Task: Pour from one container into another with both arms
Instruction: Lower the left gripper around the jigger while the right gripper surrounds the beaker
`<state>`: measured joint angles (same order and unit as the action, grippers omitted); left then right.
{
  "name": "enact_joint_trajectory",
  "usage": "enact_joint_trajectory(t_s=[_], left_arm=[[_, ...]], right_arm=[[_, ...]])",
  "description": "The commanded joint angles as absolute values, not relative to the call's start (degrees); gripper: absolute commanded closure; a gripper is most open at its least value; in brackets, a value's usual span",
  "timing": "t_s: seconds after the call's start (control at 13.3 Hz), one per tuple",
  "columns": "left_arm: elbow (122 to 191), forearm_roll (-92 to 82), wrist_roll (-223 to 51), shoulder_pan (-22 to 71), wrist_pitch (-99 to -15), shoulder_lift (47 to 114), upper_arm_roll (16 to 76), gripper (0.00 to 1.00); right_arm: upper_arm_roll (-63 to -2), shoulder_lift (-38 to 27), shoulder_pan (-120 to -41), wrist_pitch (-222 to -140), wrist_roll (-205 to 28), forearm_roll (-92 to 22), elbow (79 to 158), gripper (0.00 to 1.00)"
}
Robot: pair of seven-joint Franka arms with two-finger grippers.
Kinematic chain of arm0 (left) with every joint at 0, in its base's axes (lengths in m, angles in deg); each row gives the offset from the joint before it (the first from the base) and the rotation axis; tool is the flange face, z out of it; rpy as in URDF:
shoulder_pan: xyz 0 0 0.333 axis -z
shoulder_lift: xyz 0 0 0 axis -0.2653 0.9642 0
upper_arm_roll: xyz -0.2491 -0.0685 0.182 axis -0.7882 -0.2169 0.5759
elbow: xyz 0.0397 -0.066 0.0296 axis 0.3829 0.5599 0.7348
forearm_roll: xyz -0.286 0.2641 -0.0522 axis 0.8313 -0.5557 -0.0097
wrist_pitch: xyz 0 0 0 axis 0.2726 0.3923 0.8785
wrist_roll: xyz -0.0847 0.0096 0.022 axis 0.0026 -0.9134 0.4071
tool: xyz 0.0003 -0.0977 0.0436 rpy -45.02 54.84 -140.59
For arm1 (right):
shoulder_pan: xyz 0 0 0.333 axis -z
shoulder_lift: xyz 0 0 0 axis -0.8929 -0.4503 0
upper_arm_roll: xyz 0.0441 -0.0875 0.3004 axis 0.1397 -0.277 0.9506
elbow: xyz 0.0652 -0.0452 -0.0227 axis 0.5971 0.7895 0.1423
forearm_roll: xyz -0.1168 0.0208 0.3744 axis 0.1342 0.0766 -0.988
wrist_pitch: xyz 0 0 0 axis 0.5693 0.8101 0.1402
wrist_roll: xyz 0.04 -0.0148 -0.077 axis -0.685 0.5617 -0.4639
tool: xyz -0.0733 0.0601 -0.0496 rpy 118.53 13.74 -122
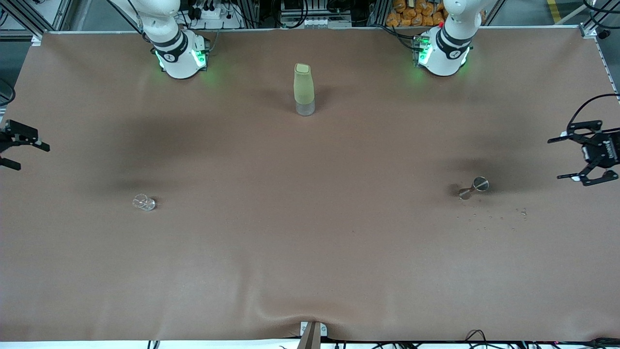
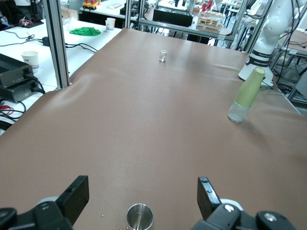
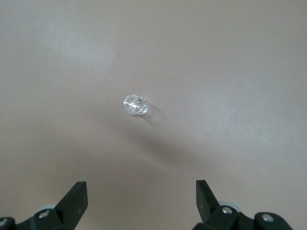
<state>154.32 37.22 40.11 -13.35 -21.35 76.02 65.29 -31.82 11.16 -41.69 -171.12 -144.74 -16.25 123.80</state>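
1. The green bottle (image 1: 304,89) stands upright on the brown table (image 1: 310,252), between the two arm bases; it serves as the landmark.
2. The metal jigger (image 1: 474,187) stands nearer the front camera than the bottle, toward the left arm's end of the table, with small droplets (image 1: 499,217) on the cloth just beside it.
3. The left gripper (image 1: 581,157) hangs in the air, jaws wide apart and empty, over the table edge at the left arm's end; in its wrist view the jigger (image 2: 139,216) sits between the fingers, below them and untouched.
4. The small clear glass (image 1: 144,202) stands nearer the front camera than the bottle, toward the right arm's end.
5. The right gripper (image 1: 17,148) hovers over that end's table edge, jaws spread, holding nothing; the glass (image 3: 134,104) lies ahead of its fingers (image 3: 74,201), well apart.
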Motion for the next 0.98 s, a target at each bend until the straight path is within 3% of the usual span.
enact_joint_trajectory(t_s=[0.0,0.53,0.9], left_arm=[[155.9,39.61,45.82,-14.41,-20.62,78.47,64.89,0.0],[158.19,40.41,59.01,-16.34,-21.68,87.08,64.89,0.0],[158.45,41.2,65.96,-17.4,-22.91,92.88,64.89,0.0]], right_arm=[[-31.17,8.68,-39.07,-171.38,-153.74,-21.21,123.72,0.0],[-31.17,2.53,-36.52,-171.56,-174.32,-32.1,124.33,0.0],[-31.17,2.08,-35.03,-178.49,-189.6,-42.03,132.15,0.0]])
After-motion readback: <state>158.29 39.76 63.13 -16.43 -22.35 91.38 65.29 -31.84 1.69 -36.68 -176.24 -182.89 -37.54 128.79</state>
